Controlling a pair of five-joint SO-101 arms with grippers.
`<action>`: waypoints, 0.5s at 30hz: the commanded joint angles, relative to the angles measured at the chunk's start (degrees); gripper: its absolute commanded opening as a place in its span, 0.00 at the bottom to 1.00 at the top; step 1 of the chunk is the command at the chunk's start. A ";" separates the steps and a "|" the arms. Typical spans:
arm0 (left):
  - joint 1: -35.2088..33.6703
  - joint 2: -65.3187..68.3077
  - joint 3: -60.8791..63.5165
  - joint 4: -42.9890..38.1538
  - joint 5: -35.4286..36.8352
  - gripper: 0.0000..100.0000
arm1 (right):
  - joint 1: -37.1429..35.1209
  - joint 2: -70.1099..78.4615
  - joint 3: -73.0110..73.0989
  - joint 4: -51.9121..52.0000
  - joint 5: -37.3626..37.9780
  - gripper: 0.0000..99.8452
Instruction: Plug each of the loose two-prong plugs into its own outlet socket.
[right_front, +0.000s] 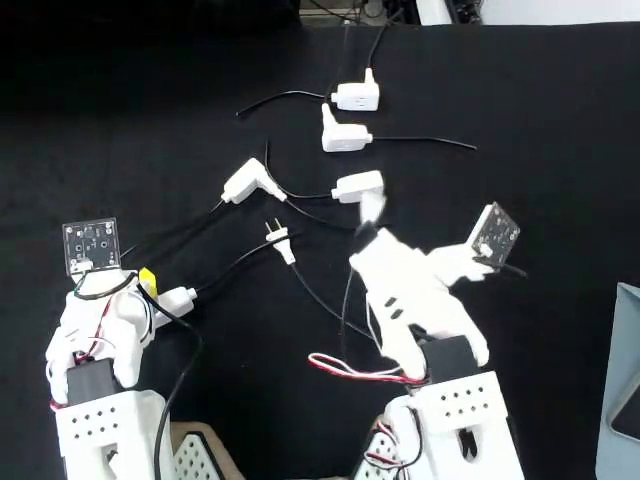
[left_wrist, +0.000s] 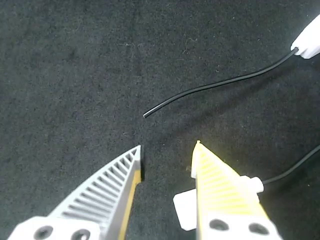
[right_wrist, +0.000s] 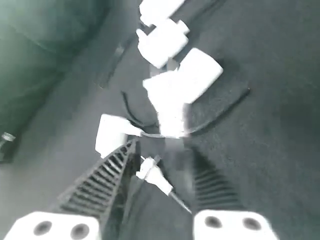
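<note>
The left end effector (left_wrist: 168, 145) is hanging open over the counter (right_front: 520, 100), the right end effector (right_front: 368, 225) is part open above it too, and one two-prong plug (right_front: 277, 238) is lying loose near three white sockets (right_front: 346, 136).

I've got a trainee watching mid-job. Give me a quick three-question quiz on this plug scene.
1. True or false: the left gripper has its jaws shut.
2. In the high view, the two-prong plug with bare prongs is: A) lying free on the mat; B) seated in a socket; C) held by the left gripper.
3. Fill in: the cord in the left wrist view is ____ in colour.
Key: 1 false (they are open); 2 A; 3 black.
</note>
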 joint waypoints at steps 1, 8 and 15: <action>0.04 -0.53 -0.48 0.18 0.35 0.17 | -3.16 2.59 -7.16 7.21 0.88 0.33; 0.04 -0.53 -0.48 0.18 0.35 0.17 | -3.34 15.16 -17.89 13.10 3.25 0.20; 0.04 -0.53 -0.48 0.18 0.26 0.17 | -3.16 25.54 -26.95 23.91 26.81 0.16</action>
